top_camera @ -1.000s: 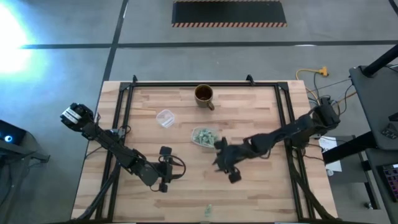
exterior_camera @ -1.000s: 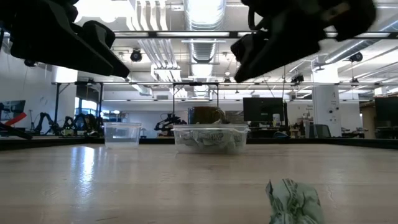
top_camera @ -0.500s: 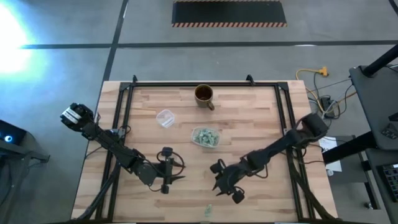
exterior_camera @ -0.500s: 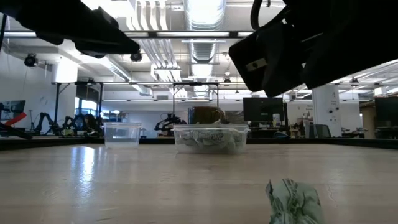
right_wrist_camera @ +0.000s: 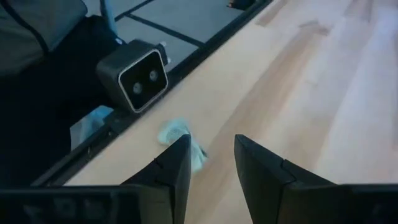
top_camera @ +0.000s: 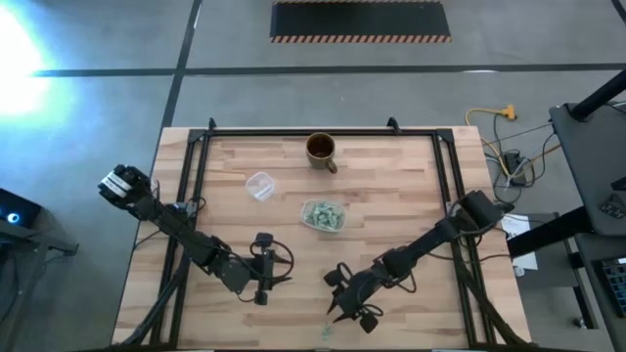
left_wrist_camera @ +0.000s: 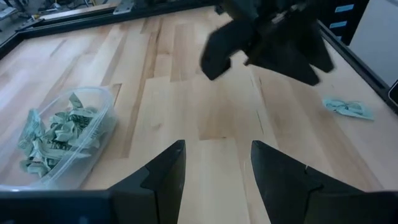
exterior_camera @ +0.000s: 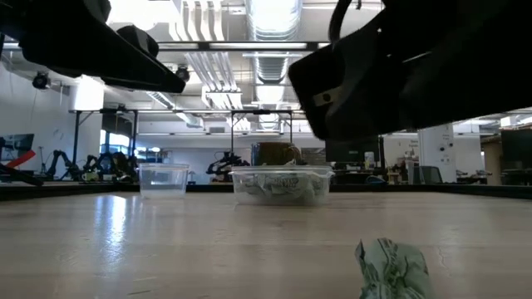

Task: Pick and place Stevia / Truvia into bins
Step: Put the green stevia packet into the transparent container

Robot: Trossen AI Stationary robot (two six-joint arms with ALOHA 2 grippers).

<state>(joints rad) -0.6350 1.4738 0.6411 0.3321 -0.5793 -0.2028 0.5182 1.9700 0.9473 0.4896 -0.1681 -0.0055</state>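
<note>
One crumpled green-and-white Stevia sachet (top_camera: 328, 332) lies loose on the wood by the table's near edge, also visible in the low view (exterior_camera: 395, 270). My right gripper (top_camera: 344, 309) hovers open just above and short of it. In the right wrist view the sachet (right_wrist_camera: 179, 134) lies just beyond the fingertips (right_wrist_camera: 211, 146). The clear bin (top_camera: 323, 215) sits mid-table with several sachets inside. My left gripper (top_camera: 272, 277) stands open over the near-left part of the table, touching nothing.
A brown mug (top_camera: 321, 149) stands at the far edge and a small clear squarish container (top_camera: 259, 186) sits left of the bin. A small camera block (right_wrist_camera: 140, 78) is mounted at the near edge, close to the loose sachet. Bare wood lies between the arms.
My right gripper has moved from beside the bin toward the table's near edge and down, tipping its fingers downward toward the loose sachet. The sachet and the bin have not moved.
</note>
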